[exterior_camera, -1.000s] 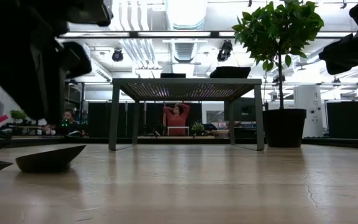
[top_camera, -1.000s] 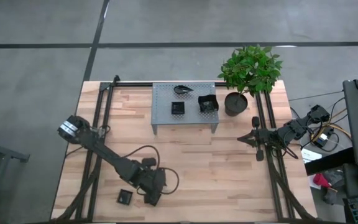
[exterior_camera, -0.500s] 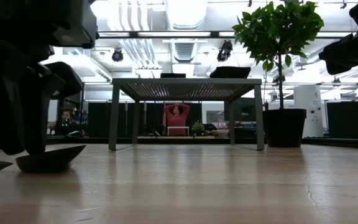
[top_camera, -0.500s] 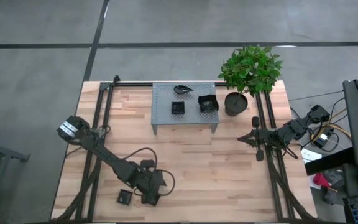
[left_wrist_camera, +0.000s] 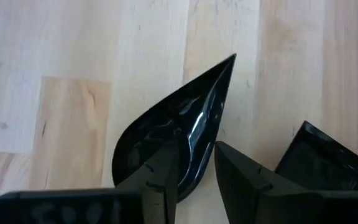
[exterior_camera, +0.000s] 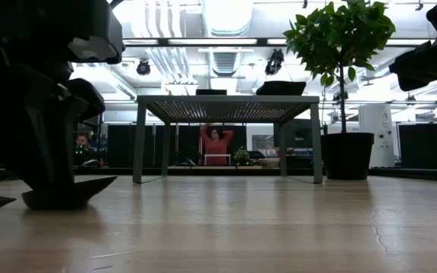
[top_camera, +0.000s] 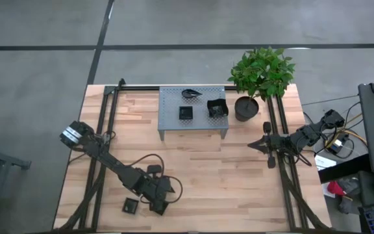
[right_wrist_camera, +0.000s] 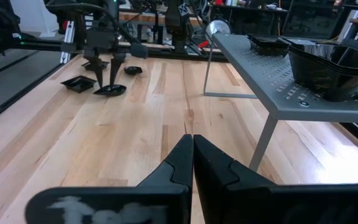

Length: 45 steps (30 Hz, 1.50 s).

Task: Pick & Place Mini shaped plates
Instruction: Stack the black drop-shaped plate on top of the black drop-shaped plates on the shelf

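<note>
My left gripper (left_wrist_camera: 196, 148) (top_camera: 158, 203) is down at the near left of the table, open over a black teardrop plate (left_wrist_camera: 166, 134) (exterior_camera: 67, 196) that lies flat on the wood. One finger stands inside the dish and one outside its rim. A square plate (left_wrist_camera: 322, 163) (top_camera: 130, 206) lies beside it, and a small dish (top_camera: 154, 170) a little farther in. The grey perforated stand (top_camera: 174, 123) at the far middle carries a teardrop plate (top_camera: 190, 93), a small square (top_camera: 186, 112) and a wavy-edged stack (top_camera: 217, 108). My right gripper (right_wrist_camera: 192, 146) (top_camera: 257, 144) waits shut at the table's right side. My left gripper comes from above, pointing down, at the teardrop plate's rounded end (left_wrist_camera: 194, 163). One finger (left_wrist_camera: 166, 168) is inside the dish and the other (left_wrist_camera: 238, 171) just outside the rim. I cannot tell whether they touch it. The plate rests on the table.
A potted plant in a black round pot (top_camera: 246, 107) stands right of the stand. Metal frame rails (top_camera: 102, 130) run along both table sides. Bare wood (top_camera: 213, 175) spans the middle between the arms. A person sits in the room beyond the table (exterior_camera: 217, 144).
My left gripper has come down from above the teardrop plate until its fingers are at the dish, shifting slightly toward the table's left. The plates have kept their places.
</note>
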### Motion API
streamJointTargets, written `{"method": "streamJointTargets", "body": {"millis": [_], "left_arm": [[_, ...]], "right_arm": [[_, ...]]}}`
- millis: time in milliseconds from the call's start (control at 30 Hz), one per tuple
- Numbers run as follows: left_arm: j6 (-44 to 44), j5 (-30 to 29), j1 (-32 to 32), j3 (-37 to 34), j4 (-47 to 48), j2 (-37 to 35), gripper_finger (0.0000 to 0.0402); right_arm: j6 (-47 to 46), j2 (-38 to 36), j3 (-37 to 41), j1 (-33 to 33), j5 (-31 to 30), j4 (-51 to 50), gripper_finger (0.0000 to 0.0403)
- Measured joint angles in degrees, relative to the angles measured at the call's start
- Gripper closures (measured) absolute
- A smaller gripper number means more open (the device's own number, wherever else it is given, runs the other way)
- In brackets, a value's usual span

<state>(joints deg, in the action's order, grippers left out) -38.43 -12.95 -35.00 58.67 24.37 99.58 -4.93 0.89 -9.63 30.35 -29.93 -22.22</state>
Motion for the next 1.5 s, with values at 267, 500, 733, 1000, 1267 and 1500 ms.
{"method": "streamJointTargets", "body": {"millis": [267,500,733,1000,1267,1500], "left_arm": [[0.91,0.0,0.0,-0.02,-1.7,0.34,0.0305],[0.91,-0.1,0.0,-1.03,-1.64,0.37,0.0305],[0.91,-1.35,0.07,-1.28,-1.87,0.37,0.0305],[0.66,-1.51,0.07,-2.84,-4.06,0.37,0.0305],[0.57,-1.53,0.09,-2.47,-4.37,0.39,0.0313],[0.43,-1.53,0.15,-2.69,-4.43,0.39,0.0371]], "right_arm": [[-0.01,0.02,0.0,-0.02,0.0,0.0,0.0394],[0.0,0.02,0.0,-0.02,0.0,-0.01,0.0394],[0.0,0.02,0.0,-0.02,0.0,-0.01,0.0394],[0.0,0.02,0.0,-0.02,0.0,0.0,0.0394],[0.0,0.02,0.0,-0.02,0.0,0.0,0.0394],[0.0,0.02,0.0,-0.02,0.0,0.0,0.0394]]}}
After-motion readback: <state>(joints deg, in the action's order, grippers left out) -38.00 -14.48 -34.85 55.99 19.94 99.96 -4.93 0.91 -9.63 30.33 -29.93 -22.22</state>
